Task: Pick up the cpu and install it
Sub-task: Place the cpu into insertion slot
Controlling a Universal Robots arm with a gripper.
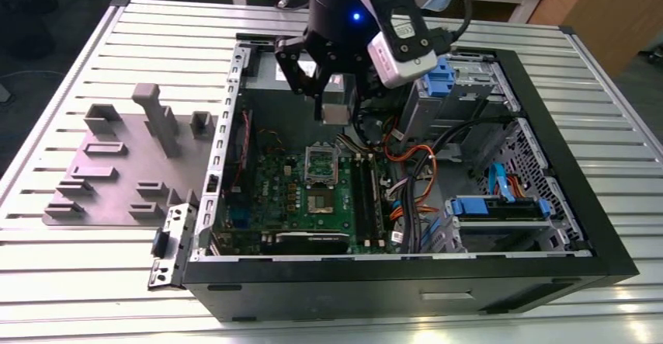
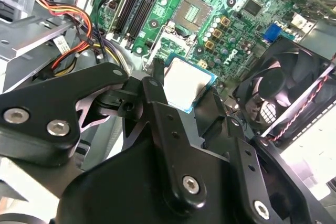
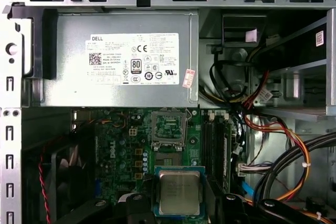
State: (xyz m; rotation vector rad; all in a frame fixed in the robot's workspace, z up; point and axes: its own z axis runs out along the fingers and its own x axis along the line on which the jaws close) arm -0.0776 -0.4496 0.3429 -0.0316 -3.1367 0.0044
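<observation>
pinching the cpu (image 3: 179, 192) between jaws

Cpu (image 3: 179, 192): small flat square, silvery-grey metal top with a thin green rim. Pinched at opposite edges in the claw (image 2: 186, 92). Held in the air above the green motherboard (image 3: 123, 153), roughly parallel to it, metal top facing away. Just beside the open socket (image 3: 168, 128), not seated.

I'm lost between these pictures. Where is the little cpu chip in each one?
Exterior view: the cpu hangs in the claw above the open case.
Second wrist view: the cpu sits gripped by the claw, silvery top showing.
First wrist view: the cpu covers part of the board.
Shared landmark: the green motherboard.
</observation>
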